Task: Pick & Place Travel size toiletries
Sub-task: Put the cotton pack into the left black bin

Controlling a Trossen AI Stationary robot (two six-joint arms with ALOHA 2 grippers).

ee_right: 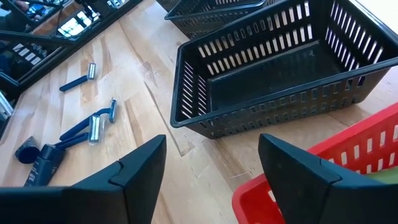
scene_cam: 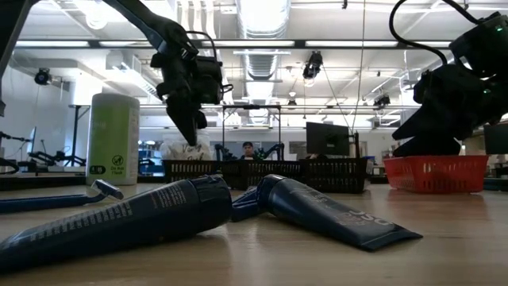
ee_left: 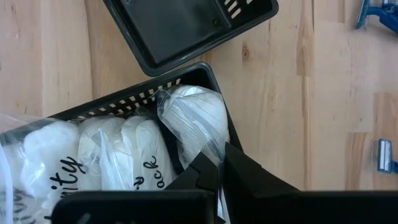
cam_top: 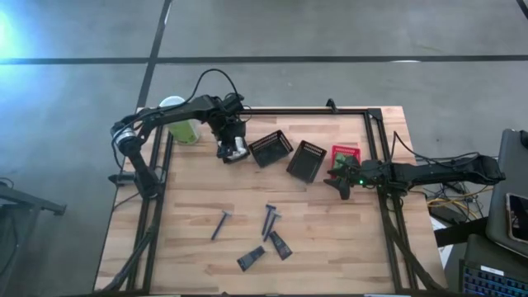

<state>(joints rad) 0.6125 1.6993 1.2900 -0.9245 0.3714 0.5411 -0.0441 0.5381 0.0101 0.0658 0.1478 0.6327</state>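
Several white crinkly packets fill a black slotted basket at the table's far left. My left gripper points down into that basket and is shut on the end packet. Dark tubes and blue razors lie flat on the wood near the front edge. At the right, my right gripper hovers open over the near rim of the red basket, with nothing between its fingers. My left gripper pinches the clear crinkly wrap at one end of the end packet between its two fingers. It comes from above, slanting down. The packet still lies in the basket, leaning in the corner beside the other packets.
Two empty black baskets stand between my arms. A tall pale-green canister stands behind the left arm. The red basket holds something green. There is bare wood across the table's middle.
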